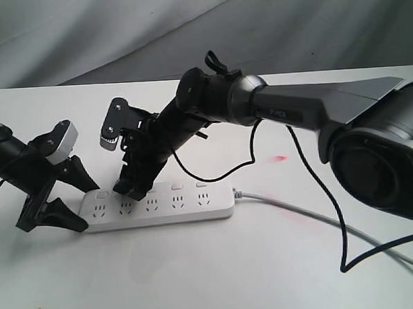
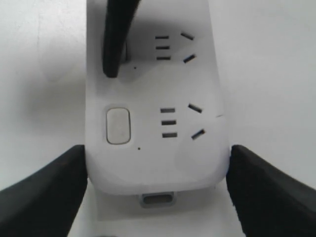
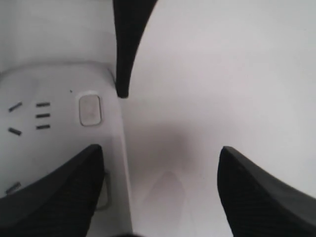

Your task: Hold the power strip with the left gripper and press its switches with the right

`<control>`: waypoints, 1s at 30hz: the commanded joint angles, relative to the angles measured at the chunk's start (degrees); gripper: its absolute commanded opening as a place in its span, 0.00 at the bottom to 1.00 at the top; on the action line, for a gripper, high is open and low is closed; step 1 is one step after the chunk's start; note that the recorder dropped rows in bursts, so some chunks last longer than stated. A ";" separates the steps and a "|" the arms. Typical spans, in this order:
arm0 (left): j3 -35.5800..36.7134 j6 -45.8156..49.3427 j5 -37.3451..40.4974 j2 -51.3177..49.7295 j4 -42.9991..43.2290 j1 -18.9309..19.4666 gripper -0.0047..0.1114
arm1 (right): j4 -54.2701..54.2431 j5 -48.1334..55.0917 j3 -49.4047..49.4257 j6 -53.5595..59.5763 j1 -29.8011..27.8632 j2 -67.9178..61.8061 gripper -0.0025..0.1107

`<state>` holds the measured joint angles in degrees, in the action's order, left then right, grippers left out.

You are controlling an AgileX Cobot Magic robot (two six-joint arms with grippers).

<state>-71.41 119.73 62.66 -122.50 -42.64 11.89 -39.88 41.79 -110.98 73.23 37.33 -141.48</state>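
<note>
The white power strip (image 1: 195, 205) lies flat on the table, its grey cord (image 1: 300, 215) running off to the right. My left gripper (image 1: 91, 207) is shut on the strip's left end, one black finger (image 2: 44, 192) against each long side of the power strip (image 2: 148, 163). The end switch (image 2: 118, 126) is uncovered. My right gripper (image 1: 134, 189) comes down from above, open, and one of its fingers (image 3: 54, 192) sits on the strip over the second switch, mostly hiding it. The other finger (image 3: 266, 192) hangs over bare table. The three remaining switches (image 1: 176, 187) show to the right.
The right arm's black cable (image 1: 343, 244) loops down over the table behind and right of the strip. A small red spot (image 1: 281, 157) marks the white tabletop (image 1: 199, 279). Grey cloth (image 1: 186, 31) hangs behind the table's far edge.
</note>
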 commanded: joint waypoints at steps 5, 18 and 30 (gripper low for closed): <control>-0.26 0.23 0.34 0.14 -0.39 -0.16 0.36 | 3.12 2.38 1.27 0.61 0.68 -1.84 0.57; -0.26 0.23 0.34 0.14 -0.39 -0.16 0.36 | -5.28 8.35 1.27 7.04 -5.43 11.22 0.57; -0.26 0.23 0.34 0.14 -0.39 -0.16 0.36 | -6.25 2.15 10.78 10.61 -6.45 11.09 0.57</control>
<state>-71.41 119.73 62.66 -122.50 -42.63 11.89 -45.15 46.71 -102.49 81.83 30.49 -130.44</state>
